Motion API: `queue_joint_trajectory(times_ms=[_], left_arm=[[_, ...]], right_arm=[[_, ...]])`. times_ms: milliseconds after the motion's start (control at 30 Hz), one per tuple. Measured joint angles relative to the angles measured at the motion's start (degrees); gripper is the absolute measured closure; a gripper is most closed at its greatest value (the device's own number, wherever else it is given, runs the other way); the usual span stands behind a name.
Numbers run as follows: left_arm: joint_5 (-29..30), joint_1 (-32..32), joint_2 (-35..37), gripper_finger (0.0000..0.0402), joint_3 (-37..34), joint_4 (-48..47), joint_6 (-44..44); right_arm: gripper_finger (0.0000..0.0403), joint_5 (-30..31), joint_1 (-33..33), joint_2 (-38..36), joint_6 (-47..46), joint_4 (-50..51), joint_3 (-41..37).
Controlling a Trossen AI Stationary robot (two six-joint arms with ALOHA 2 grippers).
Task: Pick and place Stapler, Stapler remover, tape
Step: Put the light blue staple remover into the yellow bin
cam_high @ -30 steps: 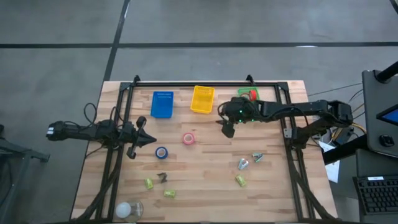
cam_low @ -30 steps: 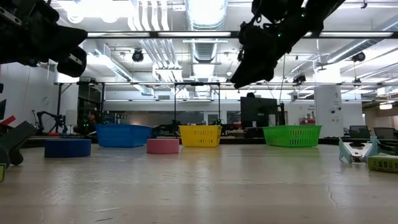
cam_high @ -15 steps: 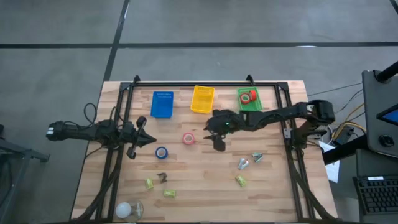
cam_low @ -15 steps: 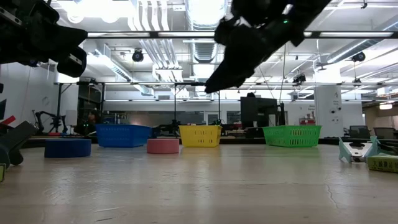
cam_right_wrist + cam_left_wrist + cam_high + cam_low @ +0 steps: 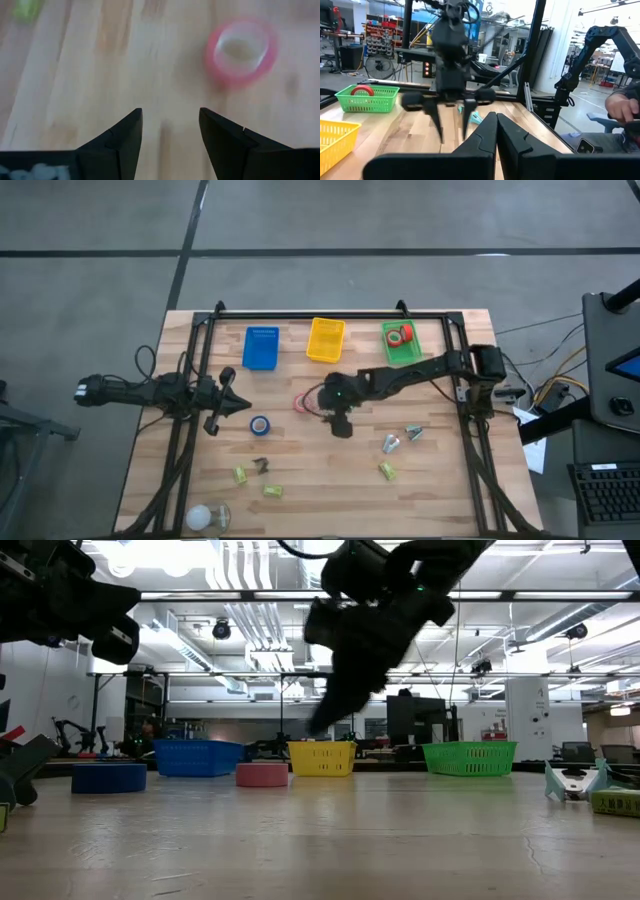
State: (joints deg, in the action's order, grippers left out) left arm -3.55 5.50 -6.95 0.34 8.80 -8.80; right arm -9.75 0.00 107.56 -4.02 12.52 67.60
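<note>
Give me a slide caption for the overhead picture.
Right claw hovers open beside the pink tape; left claw waits near the blue tape.

blue basket, yellow basket, green basket

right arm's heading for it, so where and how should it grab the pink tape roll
Probably from straight above: the pink tape roll lies flat on the table, open centre up. Put one finger of the open right gripper inside the ring and one outside, pinching the wall.

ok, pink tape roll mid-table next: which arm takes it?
Right. The right gripper hangs open beside the pink tape roll, which shows just ahead in its wrist view. The left gripper is shut, near the blue tape roll.
</note>
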Motion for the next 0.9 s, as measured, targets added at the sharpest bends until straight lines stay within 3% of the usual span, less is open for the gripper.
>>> queue_joint_trajectory(times_ms=[333,667,900], left_arm=[[0.1,0.0,-0.2,0.0392,0.0,-0.9,0.0],[0.2,0.0,-0.4,0.0392,0.0,-1.4,0.0],[0.2,0.0,-0.4,0.0392,0.0,-1.4,0.0]], right_arm=[[0.0219,0.9,7.4,-9.8,-9.0,5.0,-11.4],[0.0238,18.0,21.9,-28.5,-18.9,5.8,-25.2],[0.0249,18.8,28.1,-37.8,-21.0,5.7,-32.7]])
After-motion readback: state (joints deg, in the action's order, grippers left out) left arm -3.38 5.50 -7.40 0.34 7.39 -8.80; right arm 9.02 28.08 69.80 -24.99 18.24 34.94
